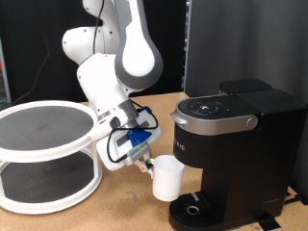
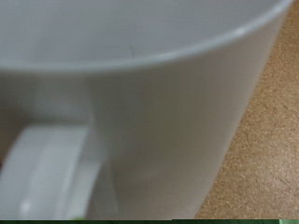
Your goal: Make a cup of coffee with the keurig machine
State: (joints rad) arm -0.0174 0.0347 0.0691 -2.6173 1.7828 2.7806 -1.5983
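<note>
The cup [image 1: 168, 178] is a plain white mug held just above the brown table, right beside the round drip base [image 1: 195, 209] of the keurig machine [image 1: 236, 144]. My gripper [image 1: 151, 168] is at the cup's side on the exterior view's left and appears shut on it near the handle. In the wrist view the cup [image 2: 140, 103] fills the frame, with its white handle [image 2: 47, 173] close up; my fingers do not show there. The keurig machine is black with a silver-grey curved handle, and its lid is down.
A white two-tier round rack [image 1: 48, 154] with dark mesh shelves stands at the exterior view's left. The white arm [image 1: 120, 67] reaches down between the rack and the machine. Bare cork-brown table [image 2: 266, 140] lies under the cup.
</note>
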